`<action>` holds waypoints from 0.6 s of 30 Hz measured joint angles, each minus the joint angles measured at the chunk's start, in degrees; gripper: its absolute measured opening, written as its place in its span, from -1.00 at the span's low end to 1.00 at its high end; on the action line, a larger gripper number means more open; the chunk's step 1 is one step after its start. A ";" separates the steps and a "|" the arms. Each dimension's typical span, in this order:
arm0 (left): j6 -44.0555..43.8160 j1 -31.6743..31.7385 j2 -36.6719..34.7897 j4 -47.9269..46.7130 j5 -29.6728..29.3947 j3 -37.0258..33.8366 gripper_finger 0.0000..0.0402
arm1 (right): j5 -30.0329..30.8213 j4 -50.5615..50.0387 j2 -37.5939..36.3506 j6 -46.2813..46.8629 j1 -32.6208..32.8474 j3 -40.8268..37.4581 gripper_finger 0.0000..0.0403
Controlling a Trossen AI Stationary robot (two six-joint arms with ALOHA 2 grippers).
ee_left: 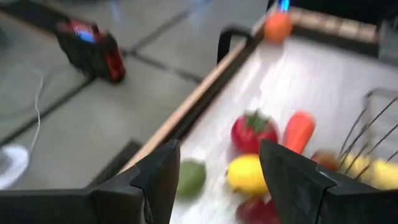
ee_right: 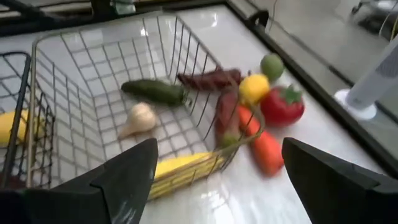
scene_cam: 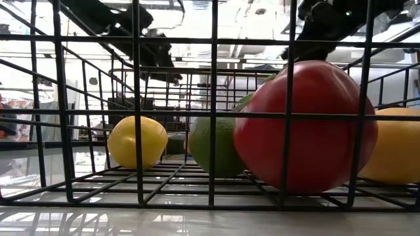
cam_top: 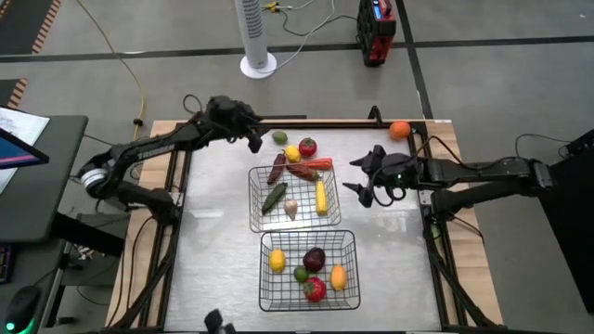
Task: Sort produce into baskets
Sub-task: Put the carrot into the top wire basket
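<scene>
Two wire baskets stand mid-table. The far basket (cam_top: 255,199) holds a cucumber (cam_top: 275,197), garlic (cam_top: 290,210) and corn (cam_top: 321,197). The near basket (cam_top: 264,278) holds a lemon (cam_top: 277,260), an eggplant (cam_top: 315,259), a lime, a red apple (scene_cam: 305,128) and a yellow fruit. Loose beyond the far basket lie a lime (ee_left: 189,177), a lemon (ee_left: 247,174), a tomato (ee_left: 254,130) and a carrot. My left gripper (cam_top: 255,139) is open above the loose lime. My right gripper (cam_top: 364,176) is open, right of the far basket.
An orange (cam_top: 399,130) lies at the table's far right corner. Two dark red peppers (ee_right: 211,79) lie at the far basket's far rim. Bare table lies left of both baskets. Beyond the far edge, a white fan base (cam_top: 258,65) and a red device (cam_top: 376,32) stand on the floor.
</scene>
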 joint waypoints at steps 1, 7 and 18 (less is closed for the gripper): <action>0.82 0.83 1.73 -2.11 0.73 1.57 0.04 | -0.42 0.80 0.02 -0.89 -0.47 0.00 0.83; 9.28 4.80 9.82 -13.71 5.93 10.14 0.04 | -4.13 2.84 -0.04 -5.35 -3.47 0.00 0.83; 38.21 8.74 17.79 -24.85 -4.66 15.57 0.04 | -8.76 3.74 0.19 -8.13 -6.66 0.00 0.83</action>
